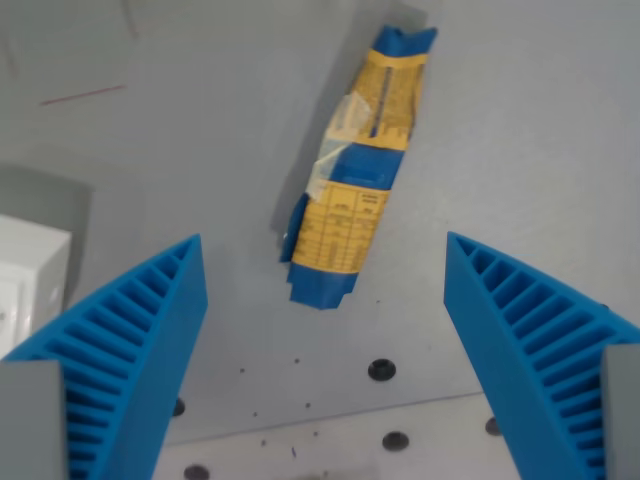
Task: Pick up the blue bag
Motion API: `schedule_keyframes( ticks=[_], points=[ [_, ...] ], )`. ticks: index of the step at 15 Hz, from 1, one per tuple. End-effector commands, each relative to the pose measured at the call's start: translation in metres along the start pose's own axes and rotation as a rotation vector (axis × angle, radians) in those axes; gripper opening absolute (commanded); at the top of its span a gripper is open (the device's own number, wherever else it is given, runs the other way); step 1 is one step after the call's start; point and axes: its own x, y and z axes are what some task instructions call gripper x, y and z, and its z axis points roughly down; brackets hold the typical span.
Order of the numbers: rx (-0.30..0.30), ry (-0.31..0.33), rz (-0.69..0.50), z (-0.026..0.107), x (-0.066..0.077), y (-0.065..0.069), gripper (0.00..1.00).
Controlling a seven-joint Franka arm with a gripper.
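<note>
Looking down from the wrist, and the bag (pixel 355 170) sits right in the upper middle of the shot, lying flat on the grey table (pixel 520 130). It's a long, narrow packet, blue at both ends with a yellow printed label across the middle, and a strip of clear tape catches the light near its centre. It runs on a slant: the top end leans toward the wrist view's right, the bottom end toward the wrist view's left.

Now the gripper (pixel 325 300): jaws spread wide, nothing between them but open table. The two blue ribbed fingers (pixel 140 340) frame the bottom of the picture, one on each side. The bag's lower end sits just above the gap between the fingertips, roughly centred there, touching neither finger. Most of the packet lies beyond the tips, further up the frame.

Over at the wrist view's left edge there's a white box (pixel 25 270), partly cut off by the frame and well apart from the bag. Along the bottom a paler strip of surface carries a few dark round holes (pixel 381 369), with small dark specks scattered near them.
</note>
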Motion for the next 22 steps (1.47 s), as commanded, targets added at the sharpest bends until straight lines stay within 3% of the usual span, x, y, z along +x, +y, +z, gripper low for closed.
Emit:
schedule_keyframes(
  ticks=[1,6,10,14,18,22],
  points=[
    [0.04,0.15,0.199,0.017,-0.009,0.015,1.0],
    [0.054,0.141,0.241,0.043,-0.009,0.035,1.0],
    [0.046,0.141,0.243,0.064,-0.009,0.043,1.0],
    [0.045,0.146,0.214,0.083,-0.012,0.046,1.0],
    [0.052,0.154,0.191,0.082,-0.018,0.047,1.0],
    [0.05,0.153,0.185,0.101,-0.013,0.043,1.0]
  ],
)
